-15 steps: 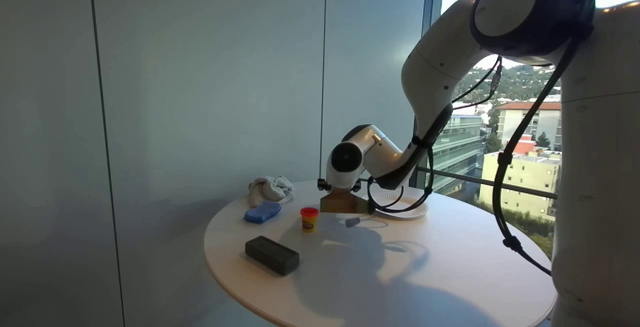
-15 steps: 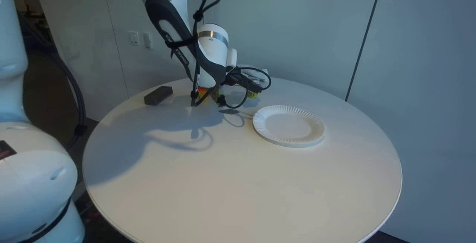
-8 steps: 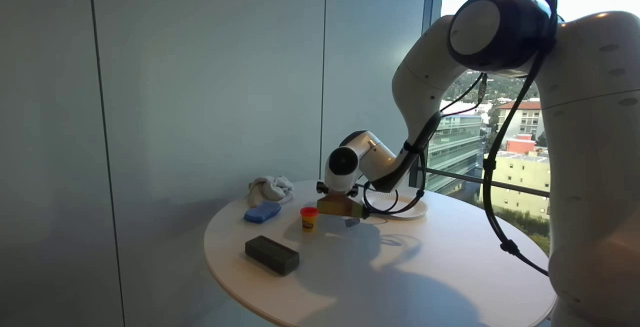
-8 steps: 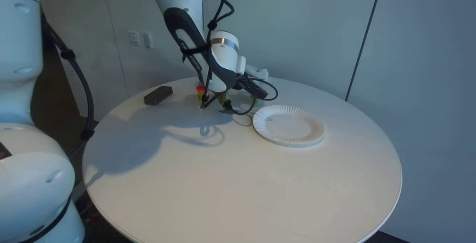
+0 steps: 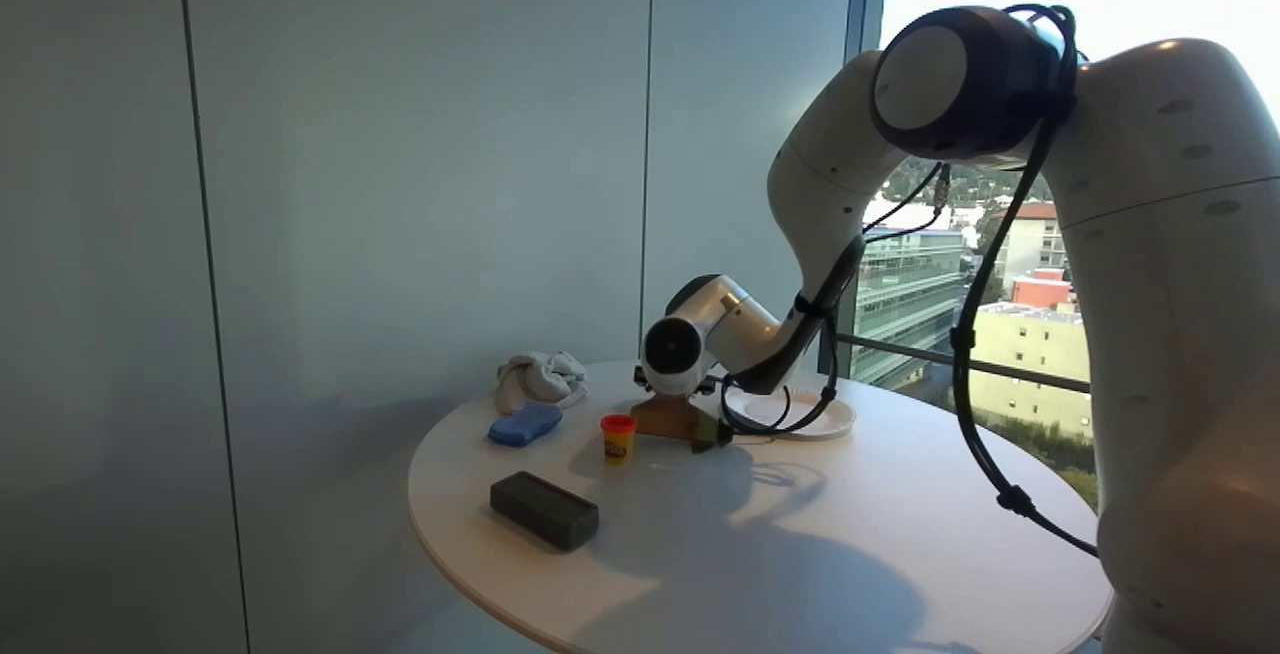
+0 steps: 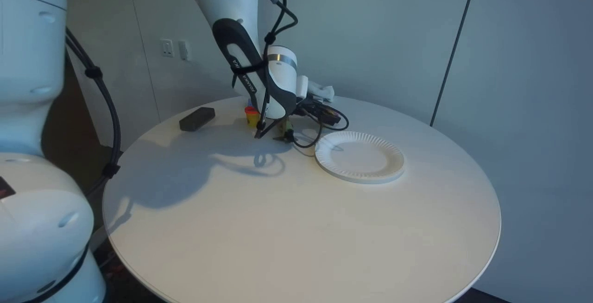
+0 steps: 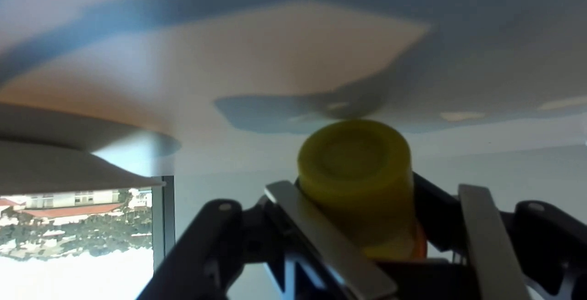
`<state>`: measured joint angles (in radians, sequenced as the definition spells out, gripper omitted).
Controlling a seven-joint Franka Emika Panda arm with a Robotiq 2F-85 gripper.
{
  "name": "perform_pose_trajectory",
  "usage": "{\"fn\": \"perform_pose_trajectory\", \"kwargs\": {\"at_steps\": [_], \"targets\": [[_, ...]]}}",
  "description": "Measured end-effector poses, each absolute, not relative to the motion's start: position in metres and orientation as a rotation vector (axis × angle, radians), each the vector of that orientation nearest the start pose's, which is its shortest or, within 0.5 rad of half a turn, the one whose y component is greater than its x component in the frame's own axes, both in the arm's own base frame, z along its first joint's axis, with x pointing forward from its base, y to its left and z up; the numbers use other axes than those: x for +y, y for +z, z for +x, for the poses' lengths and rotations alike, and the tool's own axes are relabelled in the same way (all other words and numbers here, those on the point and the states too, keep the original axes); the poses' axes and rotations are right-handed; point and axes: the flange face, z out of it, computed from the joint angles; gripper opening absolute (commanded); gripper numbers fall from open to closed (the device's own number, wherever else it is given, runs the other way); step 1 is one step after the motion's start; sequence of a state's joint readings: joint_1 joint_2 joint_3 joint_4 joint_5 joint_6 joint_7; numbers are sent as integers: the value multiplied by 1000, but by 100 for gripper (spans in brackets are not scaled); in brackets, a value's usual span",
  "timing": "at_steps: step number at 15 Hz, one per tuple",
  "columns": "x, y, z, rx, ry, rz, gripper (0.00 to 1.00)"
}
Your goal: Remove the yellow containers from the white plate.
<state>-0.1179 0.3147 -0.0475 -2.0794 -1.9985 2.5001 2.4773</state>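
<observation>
One yellow container (image 5: 618, 441) with a red lid stands upright on the table; it also shows in an exterior view (image 6: 252, 116). The other yellow container (image 7: 355, 167) is between my gripper's (image 7: 376, 189) fingers in the wrist view. Its yellow base faces the camera, with an orange-red edge at the far end. My gripper is shut on it, low over the table. In the exterior views the gripper (image 5: 690, 424) is beside the standing container, and the held one is not clear. The white plate (image 6: 391, 164) bears nothing visible; it also shows in an exterior view (image 5: 835, 419).
A black block (image 5: 545, 511) lies near the table's (image 5: 860, 534) edge. A blue sponge (image 5: 525, 425) and a crumpled pale cloth (image 5: 541, 380) lie behind the standing container, near the wall. Black cables (image 6: 305, 143) hang from the arm close to the plate.
The arm has come down. The gripper is lower and nearer the table, slightly left in an exterior view. The standing container, the plate and the block have not moved.
</observation>
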Motion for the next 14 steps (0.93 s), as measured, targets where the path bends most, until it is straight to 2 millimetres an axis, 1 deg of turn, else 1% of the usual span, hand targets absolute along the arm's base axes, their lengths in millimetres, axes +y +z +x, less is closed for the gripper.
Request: {"fn": "perform_pose_trajectory", "kwargs": {"at_steps": [3, 4, 5, 6, 8, 9, 14], "targets": [[-96, 278, 586, 1360, -1935, -2708, 23], [-98, 279, 587, 1375, -1964, -2701, 73], [-98, 279, 587, 1382, -1983, -2698, 75], [-99, 279, 588, 1388, -2000, -2695, 81], [-100, 279, 588, 1399, -2024, -2691, 97], [-101, 279, 588, 1404, -2034, -2690, 100], [-108, 279, 588, 1446, -2098, -2680, 100]]}}
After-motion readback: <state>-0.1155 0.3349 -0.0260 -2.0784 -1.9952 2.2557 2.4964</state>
